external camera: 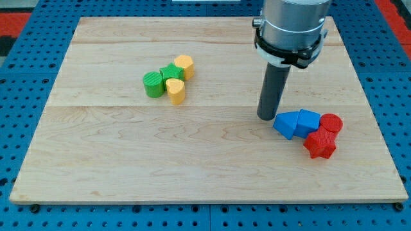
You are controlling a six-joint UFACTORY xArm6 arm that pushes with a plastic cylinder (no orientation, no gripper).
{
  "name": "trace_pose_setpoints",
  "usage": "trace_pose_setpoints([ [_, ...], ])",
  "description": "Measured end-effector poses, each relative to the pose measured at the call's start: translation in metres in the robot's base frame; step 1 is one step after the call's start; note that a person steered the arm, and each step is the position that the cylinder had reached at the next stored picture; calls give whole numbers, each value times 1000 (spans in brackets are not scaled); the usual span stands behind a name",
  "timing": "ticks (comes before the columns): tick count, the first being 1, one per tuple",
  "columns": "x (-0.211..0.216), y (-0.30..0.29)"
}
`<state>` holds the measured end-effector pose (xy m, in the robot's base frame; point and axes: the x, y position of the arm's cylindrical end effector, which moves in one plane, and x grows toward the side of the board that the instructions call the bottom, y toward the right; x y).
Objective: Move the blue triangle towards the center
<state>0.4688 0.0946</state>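
Observation:
My tip (266,117) rests on the board just left of the blue cluster at the view's right. The nearest block, a blue triangle-like block (286,124), lies just right of my tip, close to touching it. Right of it sits a blue cube-like block (307,120), pressed against the first blue block. A red round block (331,123) and a red star-shaped block (320,144) touch the blue pair on its right and lower right.
A second cluster lies left of the centre: a green round block (153,84), a green star-like block (171,71), a yellow block (184,64) above and a yellow heart-like block (175,91) below. The wooden board (128,160) sits on a blue pegboard.

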Motion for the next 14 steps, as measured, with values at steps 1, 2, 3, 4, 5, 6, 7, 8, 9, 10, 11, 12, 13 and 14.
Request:
trace_pose_setpoints([
  [1, 9, -27],
  [2, 22, -69],
  [3, 31, -96],
  [4, 55, -81],
  [5, 64, -62],
  [6, 100, -32],
  [7, 114, 9],
  [8, 114, 56],
  [9, 115, 108],
  [10, 114, 152],
  [11, 93, 159],
  [12, 69, 148],
  [13, 37, 76],
  [14, 11, -3],
])
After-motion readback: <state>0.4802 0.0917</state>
